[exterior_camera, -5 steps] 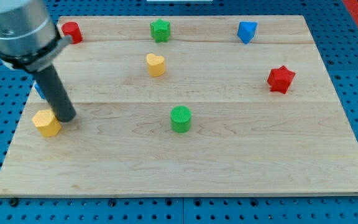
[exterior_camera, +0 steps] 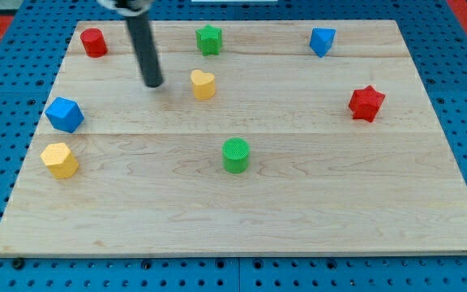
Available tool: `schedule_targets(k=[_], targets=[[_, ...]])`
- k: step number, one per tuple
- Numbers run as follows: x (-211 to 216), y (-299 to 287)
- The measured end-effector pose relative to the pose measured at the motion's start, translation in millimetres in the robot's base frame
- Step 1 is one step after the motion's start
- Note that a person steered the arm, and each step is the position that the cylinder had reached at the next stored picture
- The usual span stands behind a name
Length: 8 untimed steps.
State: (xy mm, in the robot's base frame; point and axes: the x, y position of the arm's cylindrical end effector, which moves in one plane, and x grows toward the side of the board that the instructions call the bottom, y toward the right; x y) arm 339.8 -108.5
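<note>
My tip (exterior_camera: pixel 153 83) rests on the bench (exterior_camera: pixel 314 203), just left of the yellow heart block (exterior_camera: pixel 203 83), not touching; no fingers fitted; risk: an off-centre push could spin the heart aside.

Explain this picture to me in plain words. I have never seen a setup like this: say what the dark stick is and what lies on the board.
This is one camera looking down at a wooden board on a blue perforated table. The dark rod is the end of a robot arm; it holds nothing and only pushes things. My tip rests on the board, just left of the yellow heart-shaped block, not touching it. Also there: a red cylinder-like block, green star block, small blue block, red star block, green cylinder block, blue cube-like block and yellow hexagonal block.
</note>
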Motion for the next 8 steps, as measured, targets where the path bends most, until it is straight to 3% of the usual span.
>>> schedule_targets(k=[4, 8], targets=[[3.1, -1.7], [60.1, -1.8]])
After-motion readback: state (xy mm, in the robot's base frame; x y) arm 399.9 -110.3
